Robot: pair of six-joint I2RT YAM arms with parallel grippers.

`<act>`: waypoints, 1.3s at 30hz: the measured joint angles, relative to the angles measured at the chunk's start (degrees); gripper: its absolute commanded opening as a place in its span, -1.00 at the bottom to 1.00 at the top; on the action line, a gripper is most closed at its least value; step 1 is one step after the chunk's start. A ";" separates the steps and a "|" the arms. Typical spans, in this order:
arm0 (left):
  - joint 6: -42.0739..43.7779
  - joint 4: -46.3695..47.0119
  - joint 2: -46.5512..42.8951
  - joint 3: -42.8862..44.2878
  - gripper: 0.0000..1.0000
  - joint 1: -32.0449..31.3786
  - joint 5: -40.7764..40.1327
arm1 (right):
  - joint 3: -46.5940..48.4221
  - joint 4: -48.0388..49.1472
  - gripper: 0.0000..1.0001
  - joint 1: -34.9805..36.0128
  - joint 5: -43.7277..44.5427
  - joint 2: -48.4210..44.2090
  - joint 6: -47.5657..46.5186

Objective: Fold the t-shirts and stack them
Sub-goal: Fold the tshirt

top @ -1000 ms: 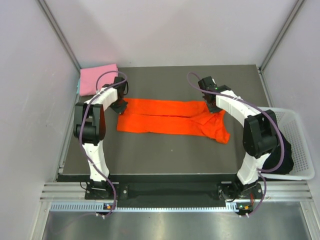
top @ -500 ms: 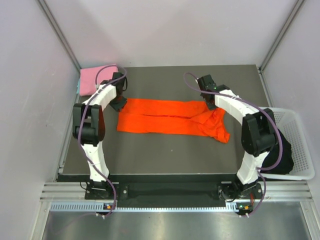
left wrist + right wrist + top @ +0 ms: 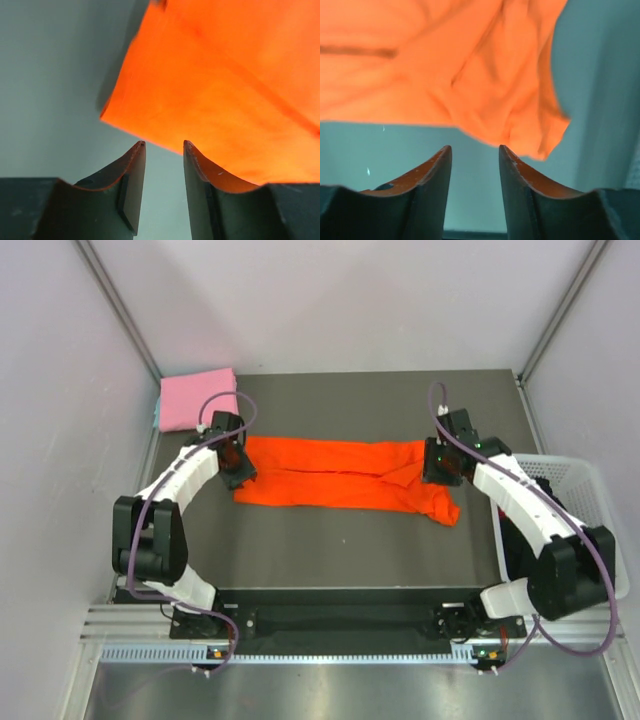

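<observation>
- Left gripper (image 3: pixel 162 145) jaws narrowly apart, empty, at orange-red t-shirt (image 3: pixel 340 475), smooth left edge.
- Right gripper (image 3: pixel 474 148) likewise, at rumpled right end.
- Cloth folded long; arms (image 3: pixel 180 472) bow outward.

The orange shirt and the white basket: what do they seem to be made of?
The orange shirt looks like soft matte cloth, perhaps cotton knit: it creases and lies limp. The white basket looks like rigid plastic, judging by its even moulded lattice.
</observation>
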 measured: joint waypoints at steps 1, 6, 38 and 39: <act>0.28 0.42 -0.26 -1.92 -0.14 0.02 1.03 | -2.43 0.00 -0.10 0.00 -1.05 -1.81 1.36; 0.33 2.45 -0.52 -9.01 -0.09 0.28 2.58 | -11.37 -0.68 -0.10 0.00 -4.24 -6.16 4.72; -0.31 -0.31 6.12 -3.15 -1.00 6.10 -15.93 | -21.99 3.19 -0.04 0.00 -9.79 -11.23 3.04; -0.31 -0.37 6.32 -2.95 -1.00 6.21 -15.91 | -22.38 3.93 -0.04 0.00 -10.43 -10.88 2.73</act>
